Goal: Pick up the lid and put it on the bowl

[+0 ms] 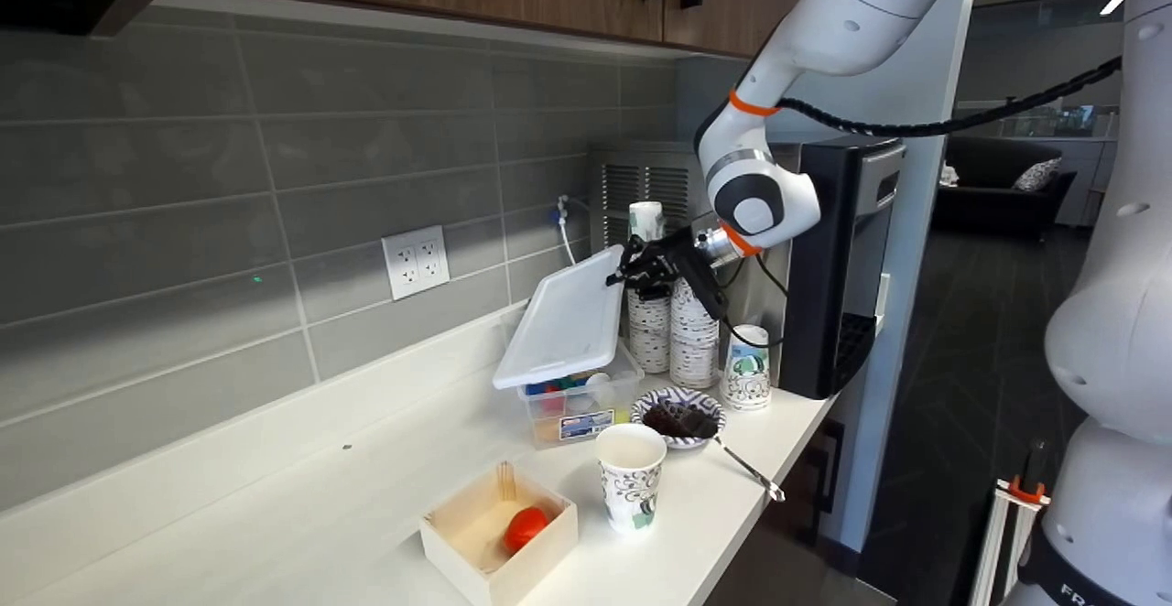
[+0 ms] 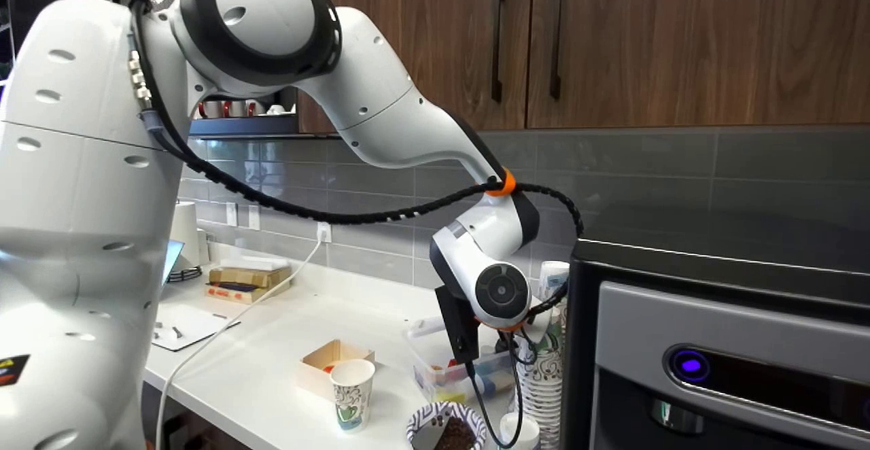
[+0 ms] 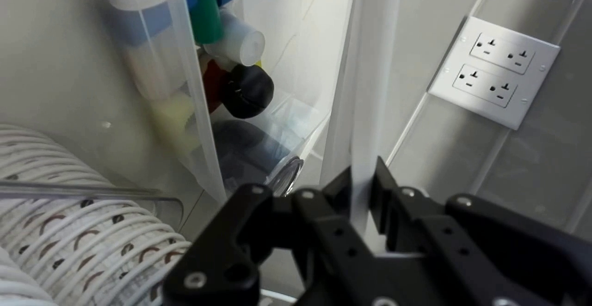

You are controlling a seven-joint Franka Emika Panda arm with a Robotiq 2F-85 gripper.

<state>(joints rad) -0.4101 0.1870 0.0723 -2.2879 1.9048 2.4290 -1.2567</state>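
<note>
The lid (image 1: 566, 318) is a flat whitish translucent rectangle, held tilted above the clear tub. Its far upper edge is in my gripper (image 1: 619, 275); its near end slopes down over the tub's near side. In the wrist view the lid (image 3: 370, 84) shows edge-on, clamped between the fingertips (image 3: 365, 188). The bowl, a clear rectangular tub (image 1: 586, 418), stands on the counter with colourful pieces inside. Its wall (image 3: 196, 84) shows beside the lid in the wrist view. In an exterior view the tub (image 2: 429, 381) is partly behind my wrist, and the fingertips are hidden there.
Tall stacks of paper cups (image 1: 694, 336) stand right behind the tub. A patterned bowl (image 1: 682, 405) with dark contents and a spoon, a paper cup (image 1: 632, 478) and a tan tray (image 1: 458, 556) with a red object stand nearby. The tiled wall (image 1: 394, 194) runs behind; a black dispenser (image 1: 847, 258) stands beyond.
</note>
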